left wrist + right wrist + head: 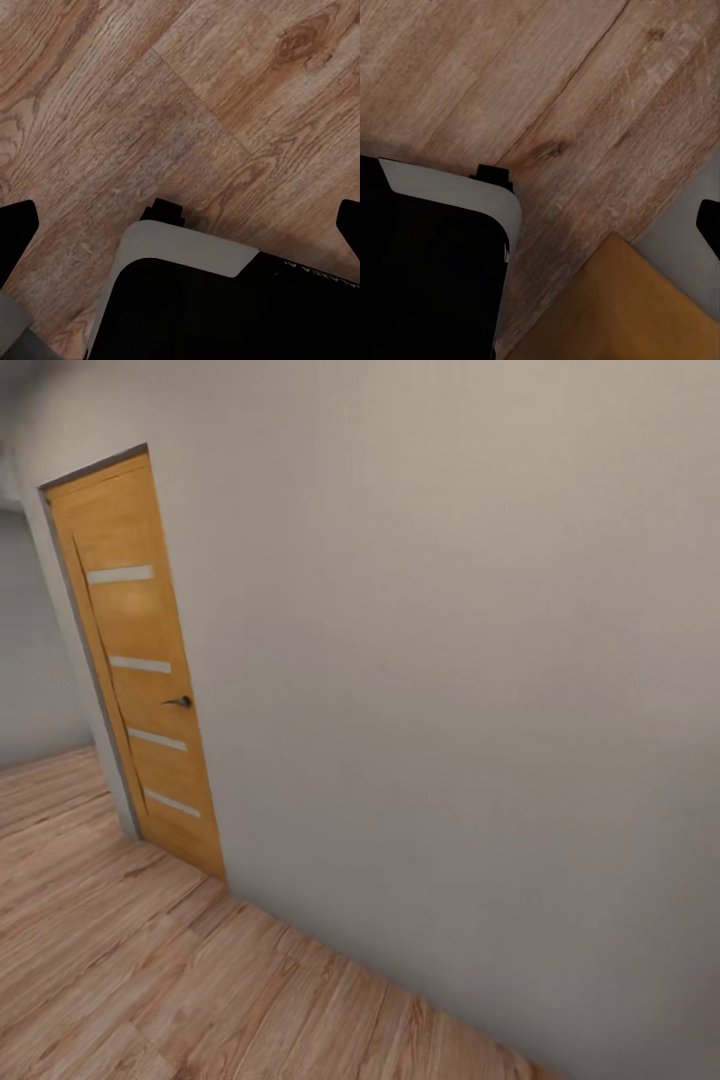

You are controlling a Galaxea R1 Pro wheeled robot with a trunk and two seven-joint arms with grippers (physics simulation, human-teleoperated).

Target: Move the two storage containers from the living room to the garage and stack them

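Nearest: robot base (187,300), black with a grey rim, on light wood-plank flooring (120,960); left tool (180,225) has its dark fingertips (16,225) set wide apart and holds nothing; right tool's spread cannot be told. Beyond: honey-brown door (135,670), shut, in a pale grey wall (450,660). Storage containers not located in these views; by judgement, robot in transit, carrying and stacking both outstanding.

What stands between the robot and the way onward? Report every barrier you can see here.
A plain grey wall fills most of the head view, and a honey-brown wooden door in it stands shut at the left. Wood-plank flooring runs up to both. No storage container is visible, so nothing can be judged about them.
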